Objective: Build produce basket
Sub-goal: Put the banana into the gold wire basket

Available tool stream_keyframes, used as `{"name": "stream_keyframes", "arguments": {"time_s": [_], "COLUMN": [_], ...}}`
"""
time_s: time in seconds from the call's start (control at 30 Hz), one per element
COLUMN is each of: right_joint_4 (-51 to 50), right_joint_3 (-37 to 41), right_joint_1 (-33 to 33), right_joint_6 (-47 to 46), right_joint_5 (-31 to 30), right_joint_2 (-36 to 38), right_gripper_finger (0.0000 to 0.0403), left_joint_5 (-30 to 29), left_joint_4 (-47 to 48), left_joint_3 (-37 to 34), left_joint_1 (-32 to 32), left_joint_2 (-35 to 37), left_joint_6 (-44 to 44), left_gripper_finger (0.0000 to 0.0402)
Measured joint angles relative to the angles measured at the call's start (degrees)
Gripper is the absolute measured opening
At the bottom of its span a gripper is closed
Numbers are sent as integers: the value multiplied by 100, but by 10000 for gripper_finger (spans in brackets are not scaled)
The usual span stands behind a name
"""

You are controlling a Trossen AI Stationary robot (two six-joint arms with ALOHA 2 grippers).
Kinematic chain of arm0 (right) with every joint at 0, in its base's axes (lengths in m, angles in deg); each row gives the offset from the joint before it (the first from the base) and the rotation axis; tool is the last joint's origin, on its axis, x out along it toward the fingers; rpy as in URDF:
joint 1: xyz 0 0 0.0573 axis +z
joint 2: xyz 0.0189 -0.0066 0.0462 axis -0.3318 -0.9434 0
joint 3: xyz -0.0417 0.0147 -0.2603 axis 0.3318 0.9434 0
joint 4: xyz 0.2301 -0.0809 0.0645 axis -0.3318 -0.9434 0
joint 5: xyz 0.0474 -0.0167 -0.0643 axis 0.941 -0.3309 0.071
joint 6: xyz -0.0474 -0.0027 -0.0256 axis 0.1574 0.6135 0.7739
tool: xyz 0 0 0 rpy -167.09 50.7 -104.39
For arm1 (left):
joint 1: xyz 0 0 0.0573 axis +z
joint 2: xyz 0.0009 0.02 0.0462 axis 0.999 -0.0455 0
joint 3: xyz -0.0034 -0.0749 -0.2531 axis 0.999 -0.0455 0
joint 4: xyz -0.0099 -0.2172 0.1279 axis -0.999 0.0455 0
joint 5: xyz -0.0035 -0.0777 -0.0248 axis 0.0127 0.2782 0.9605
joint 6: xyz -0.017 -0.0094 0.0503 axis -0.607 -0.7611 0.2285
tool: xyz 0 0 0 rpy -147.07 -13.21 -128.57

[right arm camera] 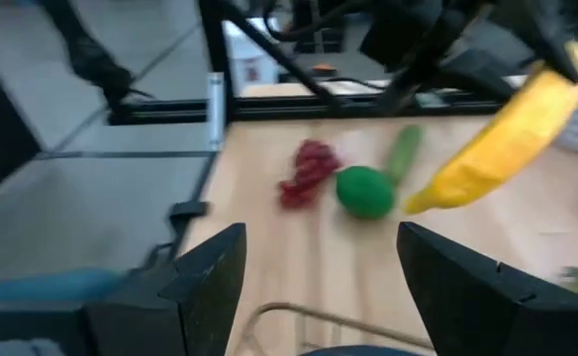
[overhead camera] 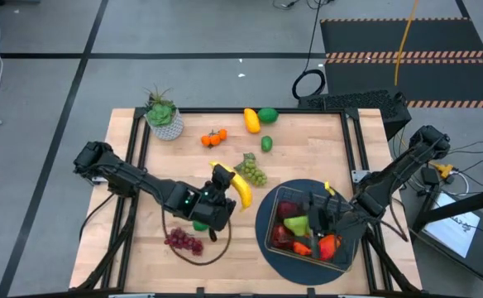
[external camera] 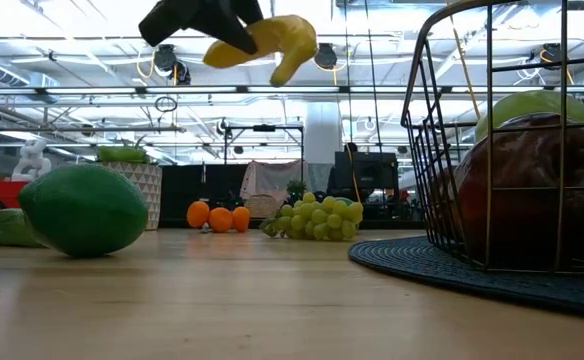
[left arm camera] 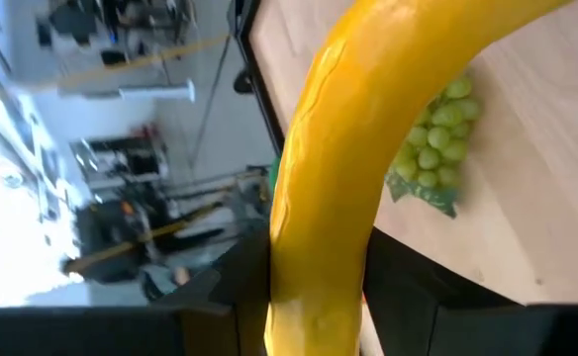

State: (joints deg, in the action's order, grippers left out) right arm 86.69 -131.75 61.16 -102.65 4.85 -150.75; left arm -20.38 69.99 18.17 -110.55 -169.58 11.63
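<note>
My left gripper (overhead camera: 220, 177) is shut on a yellow banana (overhead camera: 240, 190), held in the air left of the basket; the low view shows the banana (external camera: 267, 45) high above the table. The dark wire basket (overhead camera: 351, 248) stands on a round dark blue mat (overhead camera: 266, 217) at the near right, with red, green and orange produce (overhead camera: 295, 228) inside. My right gripper (overhead camera: 320, 217) hovers open over the basket, nothing between its fingers (right arm camera: 200, 287). A lime (right arm camera: 365, 190), red grapes (right arm camera: 309, 173) and a cucumber (right arm camera: 403, 153) lie on the table below the left arm. My left gripper pinches the banana near one end (left arm camera: 309, 297) between its two fingers, which lie across it. The fingers come from the table's left, slanting down. The banana is lifted clear of the table, and its free end (right arm camera: 423, 203) slopes down toward the basket.
A potted plant (overhead camera: 163, 116) stands at the far left. Oranges (overhead camera: 213, 137), green grapes (overhead camera: 252, 171), a yellow-orange fruit (overhead camera: 251, 121) and two green fruits (overhead camera: 268, 115) lie on the far half. A thin dark cable hangs in a loop from the left arm.
</note>
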Motion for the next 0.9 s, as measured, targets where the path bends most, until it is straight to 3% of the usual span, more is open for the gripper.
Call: {"name": "stream_keyframes", "arguments": {"time_s": [0.23,0.47,0.73,0.9], "right_joint_4": [-301,-426,-478,-475], "right_joint_3": [0,0,0,0], "right_joint_1": [193,219,219,219], "right_joint_6": [-247,-249,-249,-249], "right_joint_5": [130,121,114,114], "right_joint_2": [231,239,239,239], "right_gripper_finger": [255,255,255,255], "left_joint_5": [-41,-41,-39,-16], "left_joint_4": [-624,-1361,-1556,-1555], "left_joint_3": [1,1,0,1], "left_joint_1": [-155,-172,-168,-168], "left_joint_2": [0,0,0,0], "left_joint_6": [833,933,-399,-1701], "left_gripper_finger": [134,143,134,143]}}
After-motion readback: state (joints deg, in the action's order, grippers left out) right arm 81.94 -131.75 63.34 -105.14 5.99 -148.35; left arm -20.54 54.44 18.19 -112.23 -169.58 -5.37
